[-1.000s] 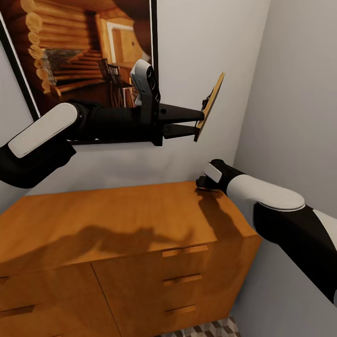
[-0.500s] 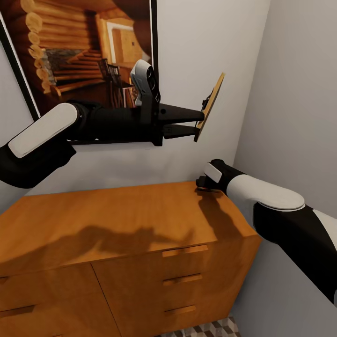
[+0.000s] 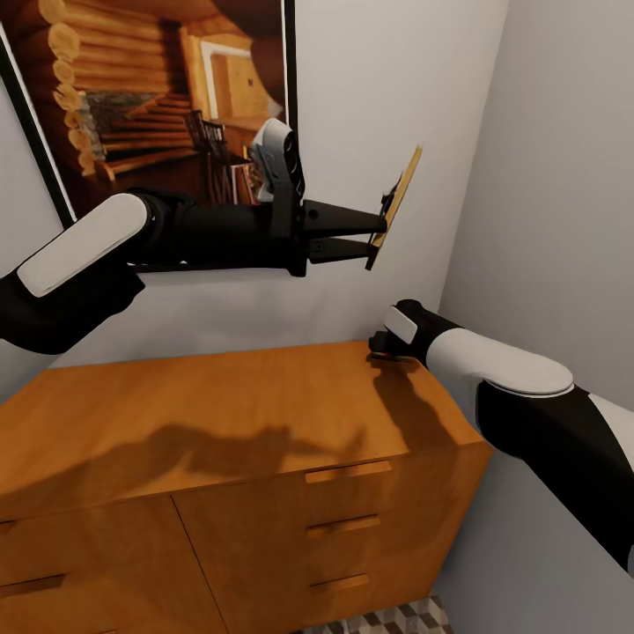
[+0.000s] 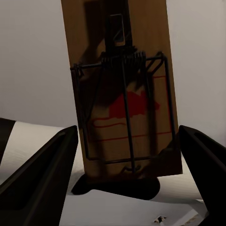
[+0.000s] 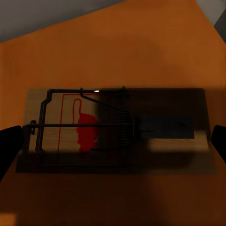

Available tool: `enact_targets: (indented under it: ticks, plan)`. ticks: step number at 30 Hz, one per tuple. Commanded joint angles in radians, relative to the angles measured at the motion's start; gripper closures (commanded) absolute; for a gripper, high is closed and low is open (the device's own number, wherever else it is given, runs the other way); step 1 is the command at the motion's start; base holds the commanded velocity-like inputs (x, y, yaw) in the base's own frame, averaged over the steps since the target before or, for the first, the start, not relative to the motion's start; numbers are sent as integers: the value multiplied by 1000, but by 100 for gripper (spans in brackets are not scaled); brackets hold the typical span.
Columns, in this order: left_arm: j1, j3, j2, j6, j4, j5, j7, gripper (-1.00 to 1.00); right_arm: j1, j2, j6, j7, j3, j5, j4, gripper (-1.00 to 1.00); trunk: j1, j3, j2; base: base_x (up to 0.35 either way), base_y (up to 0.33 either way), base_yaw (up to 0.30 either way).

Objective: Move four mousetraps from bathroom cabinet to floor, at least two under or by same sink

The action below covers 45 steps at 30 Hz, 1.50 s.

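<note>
Gray walls meet ahead of us. Our left gripper point(image 3: 373, 235) pinches one mousetrap point(image 3: 395, 203) up high; our right gripper point(image 3: 380, 343), fingers spread wide, should close gently around the second mousetrap point(image 5: 115, 129) on the cabinet point(image 3: 220, 414).

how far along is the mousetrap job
Early. Nothing shows on the bathroom floor yet. The left hand holds one mousetrap in the air above the cabinet. The right hand hovers over a second mousetrap lying on the cabinet top, not gripped. Placing near the sink remains.
</note>
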Motion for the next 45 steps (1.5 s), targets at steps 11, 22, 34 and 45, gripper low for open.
enact_targets:
  ticks: [11,22,34,45]
  plan:
    - [-2,-2,1,1,0,-2,-4,100,21,1,5,-4,5,-19,-1,-100,0,-1,0,0,0,0]
    - [-2,-2,-1,0,0,-2,-2,100,21,1,5,-4,5,-19,-1,-100,0,-1,0,0,0,0]
    - [-2,-3,-1,0,0,-2,0,100,21,1,11,0,5,-19,-1,-100,0,-1,0,0,0,0]
    - [-2,-8,-1,0,0,-2,2,100,21,-1,58,7,5,-18,-1,-100,0,-1,0,0,0,0]
